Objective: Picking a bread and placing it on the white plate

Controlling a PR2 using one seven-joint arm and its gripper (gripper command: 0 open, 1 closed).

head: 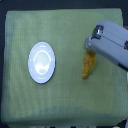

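Note:
The bread (pixel 88 65) is a narrow golden-orange loaf lying on the green cloth at the exterior view's right, its upper end hidden under my gripper. The white plate (pixel 41 61) sits round and glossy on the cloth toward the exterior view's left, a good distance from the bread, with nothing on it. My gripper (pixel 91 48) comes in from the exterior view's right and hangs over the loaf's upper end. Its grey body covers the fingers, so I cannot see how the jaws stand or whether they touch the bread.
A yellow-green woven cloth (pixel 60 105) covers the table. The grey arm (pixel 116 50) stretches from the exterior view's right edge across the upper right part of the cloth.

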